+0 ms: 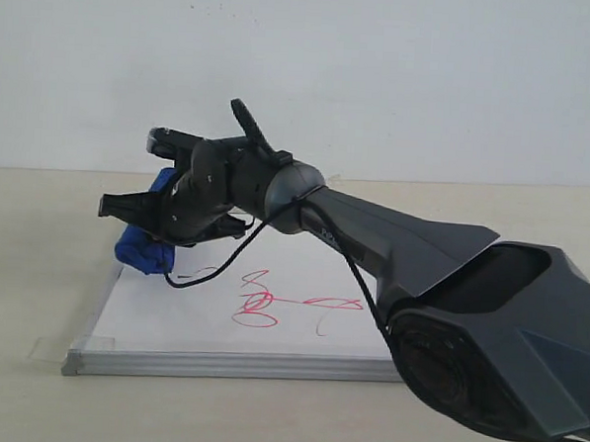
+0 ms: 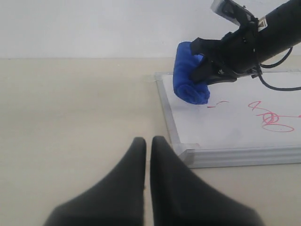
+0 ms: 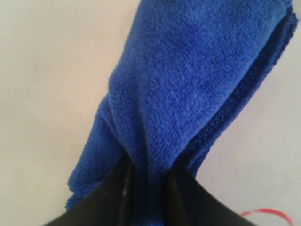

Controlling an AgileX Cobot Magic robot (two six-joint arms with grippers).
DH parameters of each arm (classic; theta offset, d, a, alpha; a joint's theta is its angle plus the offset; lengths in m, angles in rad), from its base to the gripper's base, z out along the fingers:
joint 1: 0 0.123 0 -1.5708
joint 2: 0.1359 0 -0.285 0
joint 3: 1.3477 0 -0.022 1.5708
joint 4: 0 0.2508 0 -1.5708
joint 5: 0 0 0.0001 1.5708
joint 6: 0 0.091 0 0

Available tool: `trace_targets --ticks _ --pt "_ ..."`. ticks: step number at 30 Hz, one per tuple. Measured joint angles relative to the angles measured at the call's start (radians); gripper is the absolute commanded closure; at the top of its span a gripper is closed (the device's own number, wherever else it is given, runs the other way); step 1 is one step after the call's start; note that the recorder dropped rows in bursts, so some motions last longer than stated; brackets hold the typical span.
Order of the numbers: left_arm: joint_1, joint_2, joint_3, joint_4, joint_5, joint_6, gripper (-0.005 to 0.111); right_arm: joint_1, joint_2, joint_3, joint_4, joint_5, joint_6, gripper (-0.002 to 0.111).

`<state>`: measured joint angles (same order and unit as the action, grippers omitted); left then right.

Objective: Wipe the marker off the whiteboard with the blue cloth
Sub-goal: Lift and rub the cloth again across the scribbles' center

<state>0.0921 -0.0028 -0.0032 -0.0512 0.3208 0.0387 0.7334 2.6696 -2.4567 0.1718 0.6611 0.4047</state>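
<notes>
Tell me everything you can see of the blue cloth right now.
The blue cloth is bright royal blue, fuzzy microfibre, bunched into a thick oblong roll. The right gripper pinches it, fingers on either side, folds squeezed between them. Its lower end sits at the whiteboard's left side, seemingly touching. The red marker lies apart, unwiped.

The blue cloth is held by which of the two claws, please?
The right claw, shut on the blue cloth; the left claw is shut, empty, off the whiteboard.
</notes>
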Motion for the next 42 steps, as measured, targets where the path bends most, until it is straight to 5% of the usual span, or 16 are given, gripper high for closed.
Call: trace_targets --ticks 17,22,30,42 --pt "0.0 0.0 0.0 0.0 0.0 0.0 0.103 0.001 -0.006 -0.002 -0.475 0.332 0.054 0.108" --pt "0.0 0.0 0.0 0.0 0.0 0.0 0.103 0.001 -0.006 -0.002 -0.424 0.292 0.041 0.108" --pt "0.0 0.0 0.0 0.0 0.0 0.0 0.103 0.018 0.018 -0.002 -0.054 0.05 -0.069 0.108" --pt "0.0 0.0 0.0 0.0 0.0 0.0 0.103 0.034 0.025 -0.014 -0.293 0.178 -0.024 0.108"
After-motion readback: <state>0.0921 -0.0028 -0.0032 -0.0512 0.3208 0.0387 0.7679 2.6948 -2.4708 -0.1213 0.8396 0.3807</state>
